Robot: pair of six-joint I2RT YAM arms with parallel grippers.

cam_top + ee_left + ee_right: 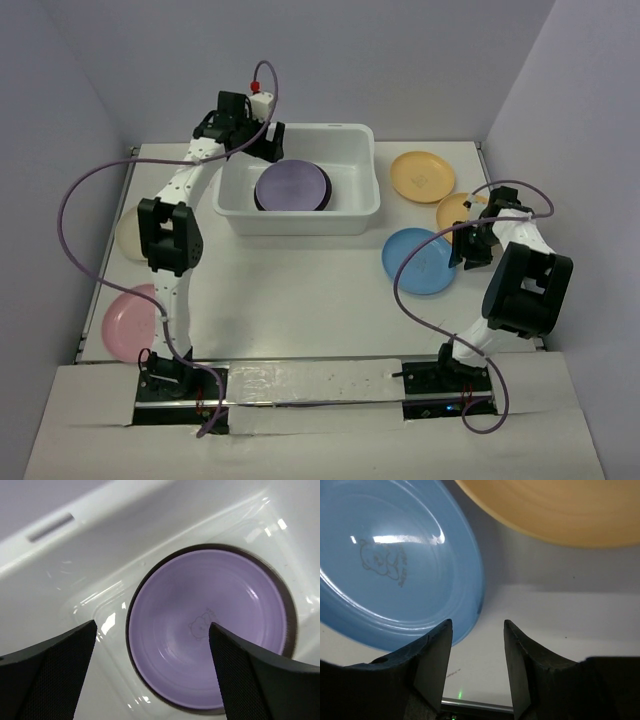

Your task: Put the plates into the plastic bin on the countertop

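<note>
The round lavender plastic plate (292, 186), glossy, ringed and bearing a faint bear outline at its centre, is lying flat inside the white rectangular plastic bin (300, 218) at the back of the white countertop (300, 290), nesting on a dark brown plate (291, 630) whose rim is peeking out around it. The left gripper (152, 625) is hovering right above it, fingers spread wide and holding nothing. Over on the right, the right gripper (477, 622) is hanging just beside the round blue plate (418, 260), jaws apart with the plate's rim and bare table showing between them.
</note>
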